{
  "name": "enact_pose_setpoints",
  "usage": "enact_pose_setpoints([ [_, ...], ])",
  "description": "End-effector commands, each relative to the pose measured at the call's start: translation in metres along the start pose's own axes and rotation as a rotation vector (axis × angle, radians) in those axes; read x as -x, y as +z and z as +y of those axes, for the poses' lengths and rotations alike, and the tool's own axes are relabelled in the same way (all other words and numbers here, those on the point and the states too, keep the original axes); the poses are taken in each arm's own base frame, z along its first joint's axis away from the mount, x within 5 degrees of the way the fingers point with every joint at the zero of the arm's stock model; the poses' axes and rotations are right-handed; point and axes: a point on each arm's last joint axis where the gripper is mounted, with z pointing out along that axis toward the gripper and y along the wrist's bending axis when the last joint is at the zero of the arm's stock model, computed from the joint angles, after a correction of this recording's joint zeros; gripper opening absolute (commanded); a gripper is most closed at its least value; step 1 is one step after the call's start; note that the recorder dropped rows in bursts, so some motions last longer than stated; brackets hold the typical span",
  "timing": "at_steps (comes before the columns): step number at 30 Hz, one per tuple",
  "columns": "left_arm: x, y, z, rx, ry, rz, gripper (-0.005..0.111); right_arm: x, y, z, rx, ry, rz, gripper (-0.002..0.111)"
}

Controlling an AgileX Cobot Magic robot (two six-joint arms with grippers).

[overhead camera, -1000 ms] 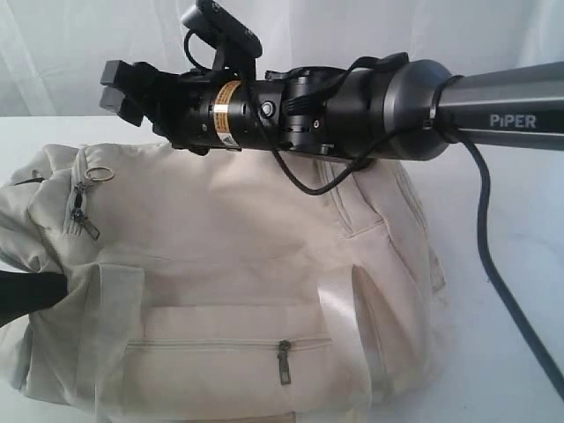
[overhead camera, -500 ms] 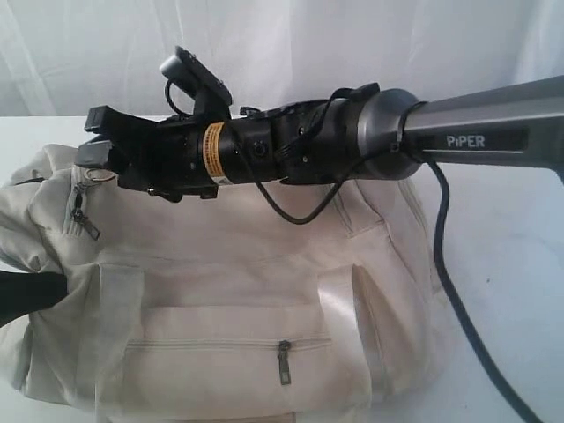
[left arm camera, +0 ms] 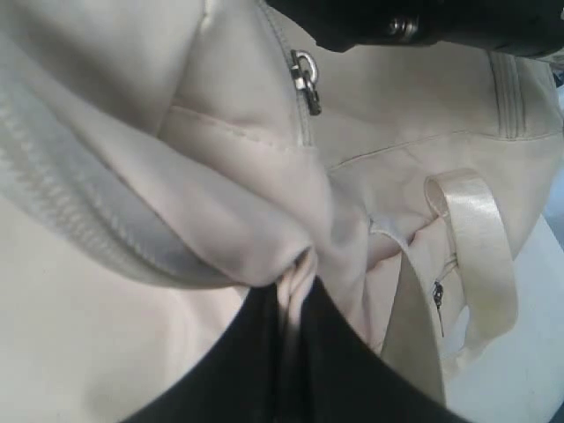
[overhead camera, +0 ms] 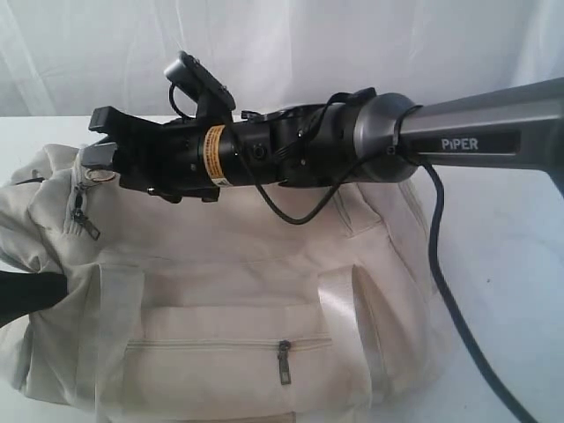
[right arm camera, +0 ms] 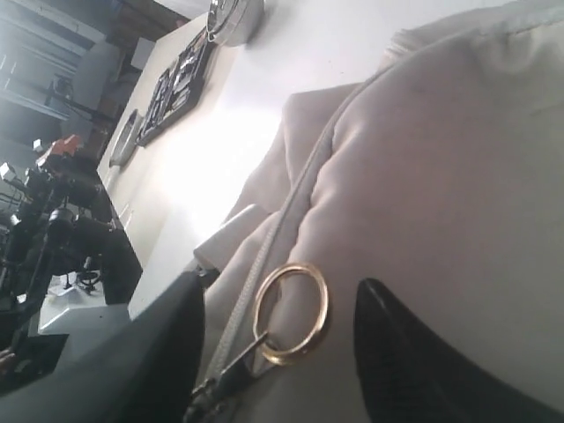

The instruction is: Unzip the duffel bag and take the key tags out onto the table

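My right tool [overhead camera: 100,137] stands wide, fingers either side of the gold metal ring pull [right arm camera: 319,295] at the left end of the cream fabric duffel bag [overhead camera: 247,264]. The zip seems to run back toward my right arm. My left tool [left arm camera: 291,300] pinches bag fabric. No key tags show.

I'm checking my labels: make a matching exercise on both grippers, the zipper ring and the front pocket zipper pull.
1 left gripper
2 right gripper
3 zipper ring
4 front pocket zipper pull

a hangs untouched
b open, astride the ring
c gold-coloured
d shut on duffel bag fabric

Pairs: 1-d, 2-b, 3-c, 4-a
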Motion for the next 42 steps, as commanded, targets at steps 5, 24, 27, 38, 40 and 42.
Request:
enact_pose_setpoints([
  [5, 0.005, -0.002, -0.009, -0.071, 0.004, -0.031, 0.000, -0.003, 0.009, -0.014, 0.036, 0.102, 0.002, 0.047],
  [24, 0.005, -0.002, -0.009, -0.071, 0.032, -0.032, 0.000, -0.002, 0.013, -0.012, 0.180, -0.015, -0.007, 0.028],
  [27, 0.005, -0.002, -0.009, -0.071, 0.032, -0.032, 0.000, 0.006, 0.008, -0.021, 0.150, -0.106, -0.025, 0.032],
  [38, 0.005, -0.002, -0.009, -0.071, 0.032, -0.032, 0.000, 0.010, -0.024, -0.038, 0.237, -0.049, 0.263, 0.050],
  [40, 0.005, -0.002, -0.009, -0.071, 0.032, -0.032, 0.000, 0.010, -0.028, -0.038, 0.265, -0.046, 0.281, 0.048],
  [42, 0.005, -0.002, -0.009, -0.071, 0.032, -0.032, 0.000, 0.007, -0.029, -0.038, 0.269, -0.056, 0.306, 0.047],
])
